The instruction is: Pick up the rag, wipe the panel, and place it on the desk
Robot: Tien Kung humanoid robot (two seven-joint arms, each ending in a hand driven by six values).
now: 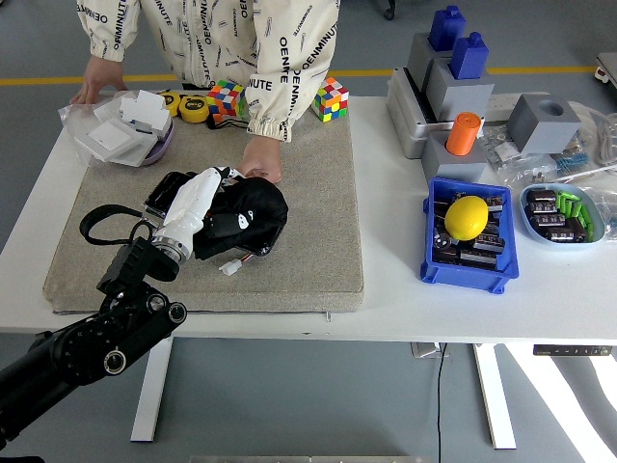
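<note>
On the left part of the table lies a grey mat, the landmark for everything else. On its middle sits the black panel, mostly covered by the black rag. From the mat's near left corner the left hand reaches in, fingers pressed down on the rag and gripping it against the panel. At the mat's far edge a person's hand rests fingertips on the panel's far side, just behind the rag.

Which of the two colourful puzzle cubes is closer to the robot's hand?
The left cube, beside the yellow tape measure. It sits nearer the left hand wiping with the rag than the right cube.
</note>
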